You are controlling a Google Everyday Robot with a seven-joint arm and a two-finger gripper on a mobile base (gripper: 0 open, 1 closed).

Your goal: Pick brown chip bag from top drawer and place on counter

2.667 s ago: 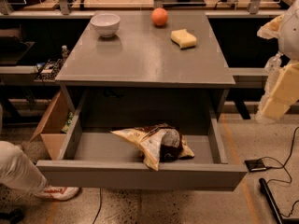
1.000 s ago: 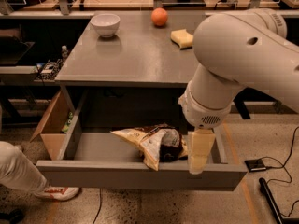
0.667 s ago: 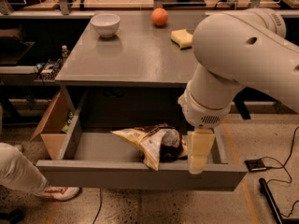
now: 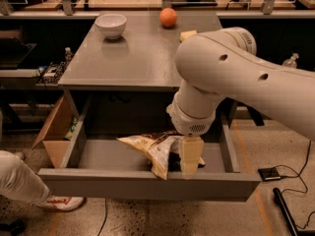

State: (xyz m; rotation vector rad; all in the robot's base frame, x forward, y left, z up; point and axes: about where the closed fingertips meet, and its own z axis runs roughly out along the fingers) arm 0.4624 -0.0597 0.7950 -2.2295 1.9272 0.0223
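The top drawer (image 4: 147,183) stands pulled out below the counter (image 4: 138,58). The brown chip bag (image 4: 147,149) lies crumpled in the drawer's middle, tan-yellow with a dark patch at its right end. My large white arm (image 4: 231,77) reaches in from the right, across the counter's right edge. My gripper (image 4: 191,156) points down into the drawer, at the bag's right end, and hides that part of it.
A white bowl (image 4: 110,24), an orange (image 4: 168,17) and a yellow sponge (image 4: 187,34), partly behind my arm, sit on the counter's far side. A cardboard box (image 4: 54,132) stands left of the drawer. A person's leg and shoe (image 4: 29,186) are at lower left. Cables (image 4: 285,215) lie on the floor at right.
My arm came into view from the right, then shifted left and lower, bringing the gripper from the drawer's right part onto the right end of the chip bag. The bag lies where it was.
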